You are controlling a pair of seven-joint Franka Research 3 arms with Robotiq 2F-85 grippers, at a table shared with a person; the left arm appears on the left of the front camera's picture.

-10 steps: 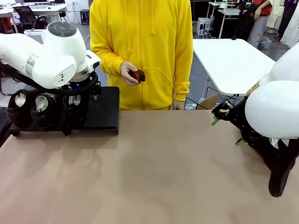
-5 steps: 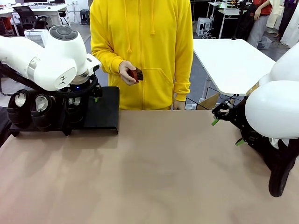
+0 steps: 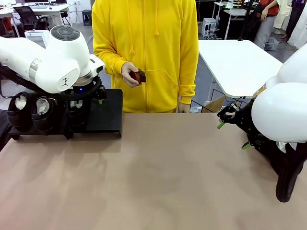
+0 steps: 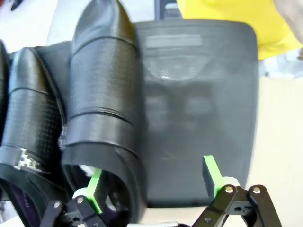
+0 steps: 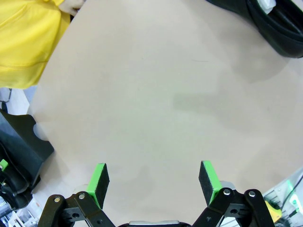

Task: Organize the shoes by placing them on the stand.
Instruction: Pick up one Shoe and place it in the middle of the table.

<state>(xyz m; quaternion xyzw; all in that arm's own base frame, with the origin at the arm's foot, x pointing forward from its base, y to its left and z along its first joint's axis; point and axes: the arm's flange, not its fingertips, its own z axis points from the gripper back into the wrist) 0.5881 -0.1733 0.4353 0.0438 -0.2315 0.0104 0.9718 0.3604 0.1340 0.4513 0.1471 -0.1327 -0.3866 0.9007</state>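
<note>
From the front view I read three glossy black leather dress shoes with white paper stuffing on the low matte-black rectangular stand (image 3: 103, 115) at the far left of the brown desk (image 3: 153, 177): one at the left end (image 3: 18, 111), one beside it (image 3: 42, 114), and a third (image 3: 76, 111) directly under my left tool (image 3: 98, 98). Compared with a second ago, the left arm has stayed at about the same height and the left tool has finished spreading; in the left wrist view its green pads (image 4: 212, 174) stand wide apart, one pad over the heel opening of the third shoe (image 4: 104, 104) and not pinching it. I judge that this shoe is now released on the stand, with the bare right half of the platform (image 4: 199, 109) just beside it free for one more. The person in the yellow hooded top stands at the far side holding a small reddish-brown brush (image 3: 140, 76) in one hand (image 3: 129, 75). On the right, my right tool (image 3: 232, 129) is unchanged, pads spread and empty over bare desk. The fourth shoe (image 3: 288, 179) rests at the right edge of the desk, not yet placed; that is the remaining step.
</note>
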